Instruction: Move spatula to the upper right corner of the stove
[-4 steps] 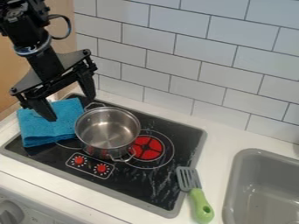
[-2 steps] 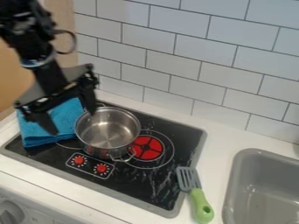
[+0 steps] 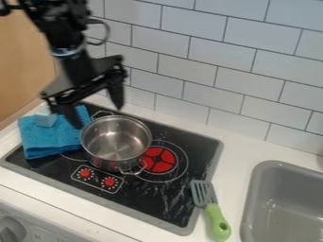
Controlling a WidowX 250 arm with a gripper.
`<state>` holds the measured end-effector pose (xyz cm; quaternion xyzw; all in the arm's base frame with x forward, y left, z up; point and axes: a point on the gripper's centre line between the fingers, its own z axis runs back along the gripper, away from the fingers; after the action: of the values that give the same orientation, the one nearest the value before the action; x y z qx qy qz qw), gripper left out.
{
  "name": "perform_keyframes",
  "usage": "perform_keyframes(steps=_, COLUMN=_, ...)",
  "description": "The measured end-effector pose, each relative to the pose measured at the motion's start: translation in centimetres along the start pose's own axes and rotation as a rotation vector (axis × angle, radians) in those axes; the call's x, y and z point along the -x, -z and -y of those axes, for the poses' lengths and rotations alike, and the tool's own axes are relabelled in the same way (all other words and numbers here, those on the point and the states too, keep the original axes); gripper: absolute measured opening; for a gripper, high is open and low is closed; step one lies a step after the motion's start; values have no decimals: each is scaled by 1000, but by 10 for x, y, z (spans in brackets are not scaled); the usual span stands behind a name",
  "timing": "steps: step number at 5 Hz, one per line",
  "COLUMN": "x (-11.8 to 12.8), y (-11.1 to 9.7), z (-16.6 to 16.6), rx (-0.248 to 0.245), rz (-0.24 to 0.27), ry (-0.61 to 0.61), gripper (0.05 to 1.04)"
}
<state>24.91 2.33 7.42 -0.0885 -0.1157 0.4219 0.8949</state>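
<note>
Green-handled spatula (image 3: 213, 211) lies across near right edge of stove (image 3: 148, 201), handle over counter (image 3: 243, 146). Beyond, steel pot (image 3: 116, 142): too low a crossing toward spatula could knock it. Farther back, gripper (image 3: 97, 117), empty, fingers apart.

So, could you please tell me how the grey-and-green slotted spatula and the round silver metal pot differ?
The grey-and-green slotted spatula is long and flat with one handle, while the round silver metal pot is deep with two loop handles. The spatula lies flat, its handle out over the white counter; the pot stands upright on the black stove. Both are at least partly over the stove.
</note>
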Motion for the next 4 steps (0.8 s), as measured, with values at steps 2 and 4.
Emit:
perform_keyframes(steps=2, x=25, y=6, z=41, rx=8, rz=-26, ry=116, gripper=999)
perform_keyframes(steps=4, x=57, y=9, z=62, rx=32, rz=-50, ry=191, gripper=999)
